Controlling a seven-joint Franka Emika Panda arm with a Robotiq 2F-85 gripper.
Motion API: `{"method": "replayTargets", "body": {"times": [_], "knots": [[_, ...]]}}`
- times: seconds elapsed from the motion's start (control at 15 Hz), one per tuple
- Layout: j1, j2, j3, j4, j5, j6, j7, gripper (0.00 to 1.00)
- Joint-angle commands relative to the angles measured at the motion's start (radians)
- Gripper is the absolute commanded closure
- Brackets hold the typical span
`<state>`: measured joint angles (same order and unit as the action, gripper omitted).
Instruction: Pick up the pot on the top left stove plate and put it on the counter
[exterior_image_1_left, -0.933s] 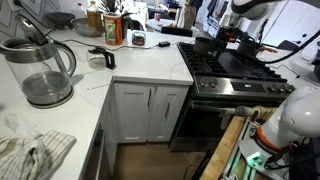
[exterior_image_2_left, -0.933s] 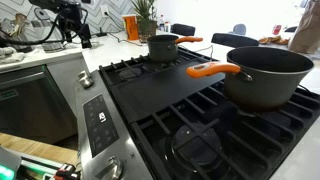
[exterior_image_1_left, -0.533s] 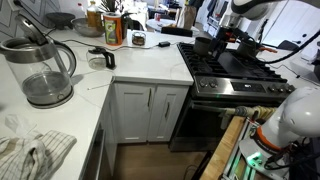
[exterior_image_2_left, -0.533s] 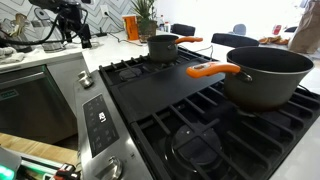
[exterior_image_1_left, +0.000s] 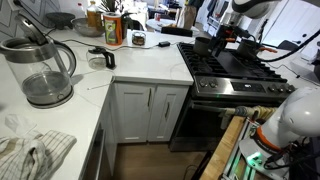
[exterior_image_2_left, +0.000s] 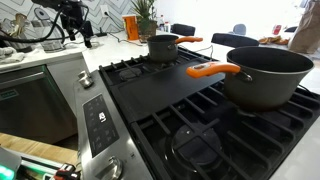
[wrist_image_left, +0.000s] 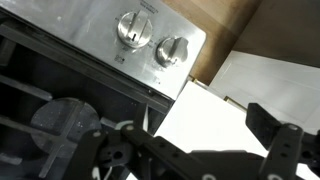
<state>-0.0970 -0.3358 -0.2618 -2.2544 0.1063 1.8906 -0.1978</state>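
A small dark pot with an orange handle stands on a far stove plate. In an exterior view it shows as a dark shape at the stove's back left. My gripper is open and empty. In the wrist view it hangs over the seam between the stove's knob panel and the white counter. In an exterior view the gripper is high up and well apart from the pot. No pot shows in the wrist view.
A large dark pot with an orange handle stands on a nearer plate. On the counter are a glass kettle, a cloth, bottles and small items. A burner lies under the gripper's left finger.
The gripper has shifted very slightly in an exterior view. The pots have not moved.
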Motion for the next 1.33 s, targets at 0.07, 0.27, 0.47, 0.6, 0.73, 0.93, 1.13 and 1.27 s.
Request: {"method": "replayTargets", "body": {"times": [0.07, 0.27, 0.47, 0.6, 0.73, 0.93, 1.13, 1.27], "knots": [[-0.057, 0.003, 0.021, 0.068, -0.109, 0.082, -0.002, 0.0], [-0.078, 0.025, 0.004, 0.141, -0.183, 0.111, -0.047, 0.0], [-0.09, 0.049, -0.025, 0.2, -0.202, 0.118, -0.118, 0.0], [-0.096, 0.076, -0.053, 0.241, -0.193, 0.124, -0.194, 0.0], [-0.097, 0.112, -0.094, 0.288, -0.144, 0.138, -0.275, 0.0], [-0.107, 0.088, -0.084, 0.271, -0.147, 0.142, -0.243, 0.0], [-0.111, 0.113, -0.093, 0.293, -0.131, 0.147, -0.258, 0.0], [-0.111, 0.117, -0.092, 0.296, -0.13, 0.147, -0.258, 0.0]]}}
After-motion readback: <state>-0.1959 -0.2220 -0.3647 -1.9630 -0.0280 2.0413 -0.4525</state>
